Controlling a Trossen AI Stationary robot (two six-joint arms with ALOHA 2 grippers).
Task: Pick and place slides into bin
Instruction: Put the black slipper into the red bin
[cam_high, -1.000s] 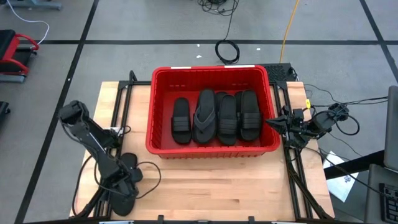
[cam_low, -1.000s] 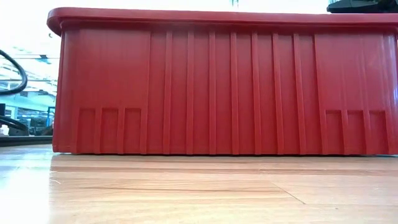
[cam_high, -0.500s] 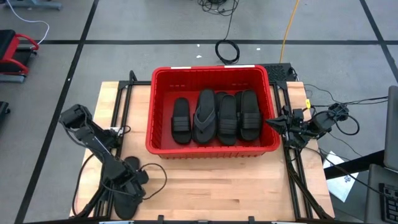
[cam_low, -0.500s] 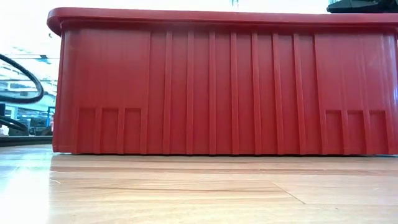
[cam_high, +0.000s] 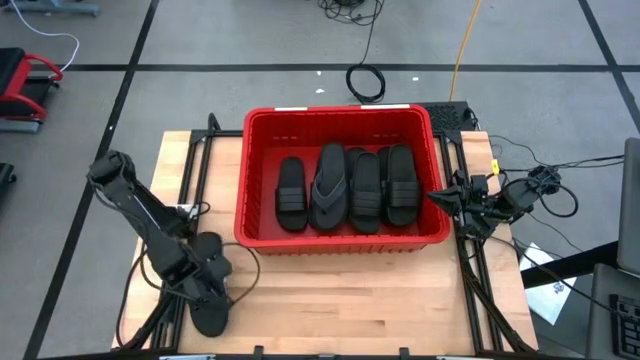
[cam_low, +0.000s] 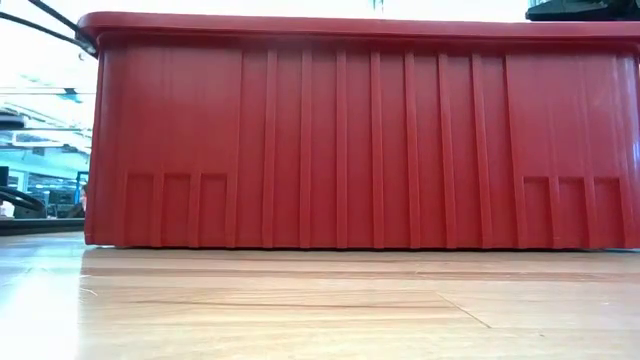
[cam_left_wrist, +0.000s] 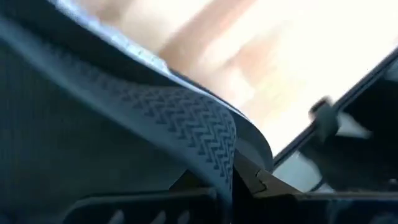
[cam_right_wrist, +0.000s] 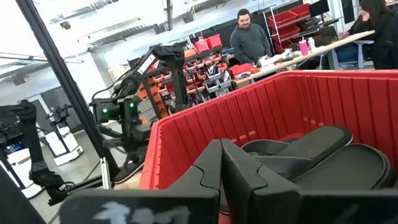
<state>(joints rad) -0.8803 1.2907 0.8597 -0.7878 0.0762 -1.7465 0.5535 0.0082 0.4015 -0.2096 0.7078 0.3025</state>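
bin: large red ribbed plastic crate (cam_high: 340, 120) sits at the middle-back of the wooden surface (cam_high: 350, 300); in the low view its ribbed wall (cam_low: 360, 140) fills almost the whole frame
slides in bin: four flat black rubber sandals (cam_high: 348, 188) lie side by side on the crate floor, toes toward the front wall; one more seems to lie under them, can't confirm
slide outside: one black rubber sandal (cam_high: 208, 312) on the surface near the front left corner, well apart from the crate
left gripper: left gripper (cam_high: 205, 285) is down at that sandal; fingers closed on it. Left wrist view shows the sandal's chevron-tread sole edge (cam_left_wrist: 186, 118) pinched right at the fingers
lift: can't tell if the sandal is off the surface
right gripper: right gripper (cam_high: 440, 198) parked at the crate's right rim, fingers fully closed, holding nothing; its wrist view looks over the rim at the sandals inside (cam_right_wrist: 311, 149)
background: people (cam_right_wrist: 250, 38) at benches beyond the surface in the right wrist view
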